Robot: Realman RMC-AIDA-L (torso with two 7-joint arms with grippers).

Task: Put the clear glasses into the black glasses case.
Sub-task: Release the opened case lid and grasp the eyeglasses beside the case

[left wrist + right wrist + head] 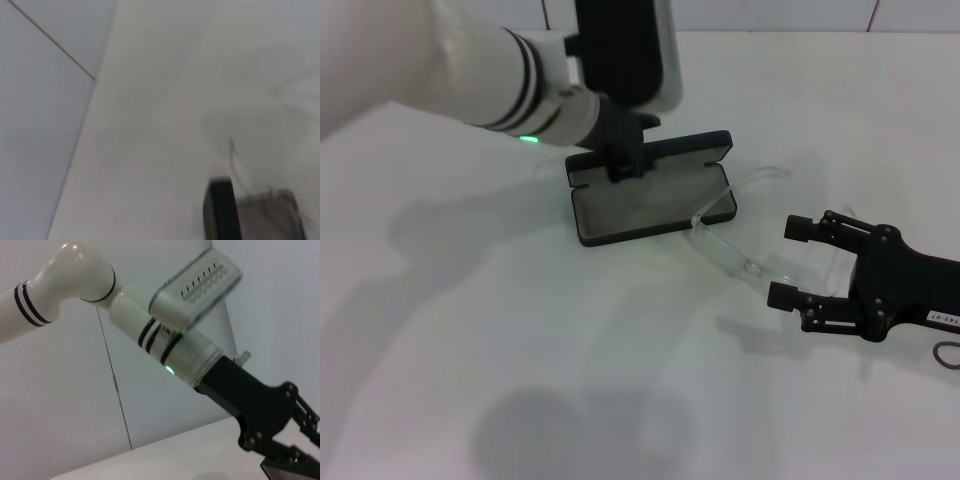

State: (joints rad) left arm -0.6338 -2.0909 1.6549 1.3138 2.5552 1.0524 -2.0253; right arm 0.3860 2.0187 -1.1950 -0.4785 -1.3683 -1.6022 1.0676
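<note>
The black glasses case (650, 205) lies open at mid-table, grey lining up, its lid raised at the back. My left gripper (622, 168) reaches down from the upper left and is opening near the lid's edge. The clear glasses (725, 248) lie on the table against the case's right end, one thin arm curving away behind them. My right gripper (792, 262) stands open just right of the glasses, its fingers well above them. The left wrist view shows the case's black edge (222, 212) and the grey lining. In the right wrist view the left arm (175, 345) reaches down to the case's corner (295, 471).
The white table (470, 350) carries the arms' shadows in front of the case. A tiled wall (770, 15) runs along the table's far edge. A small dark cable loop (948, 353) shows at the right edge.
</note>
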